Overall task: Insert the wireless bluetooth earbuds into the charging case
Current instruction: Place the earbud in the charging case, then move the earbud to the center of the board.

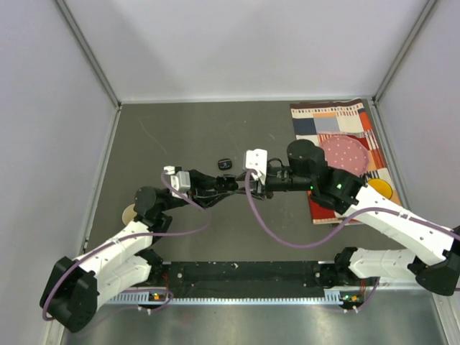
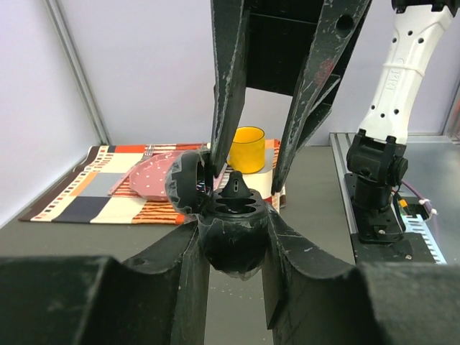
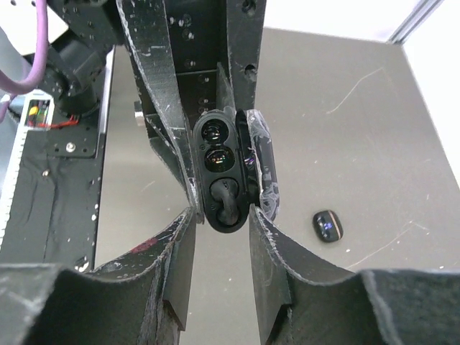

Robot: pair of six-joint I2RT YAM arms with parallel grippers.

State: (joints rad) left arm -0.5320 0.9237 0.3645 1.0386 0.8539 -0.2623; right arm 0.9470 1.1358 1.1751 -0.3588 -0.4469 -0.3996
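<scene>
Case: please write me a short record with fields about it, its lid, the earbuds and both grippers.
case: held off the table, in left gripper
lid: open
earbud: one sticks up from a slot
left gripper: shut on case
right gripper: opening by case
pod: lies on table, apart

We see soft, even light from overhead, and the grey table point(image 1: 180, 136) carries only faint shadows beneath the arms point(image 1: 122, 250). The pale walls point(image 1: 237, 50) read bright, nearly washed out. In the wrist views the nearest fingers point(image 2: 86, 302) loom dark and out of focus, while the glossy charging case point(image 3: 224, 172) shows small glints and stays sharp.
</scene>
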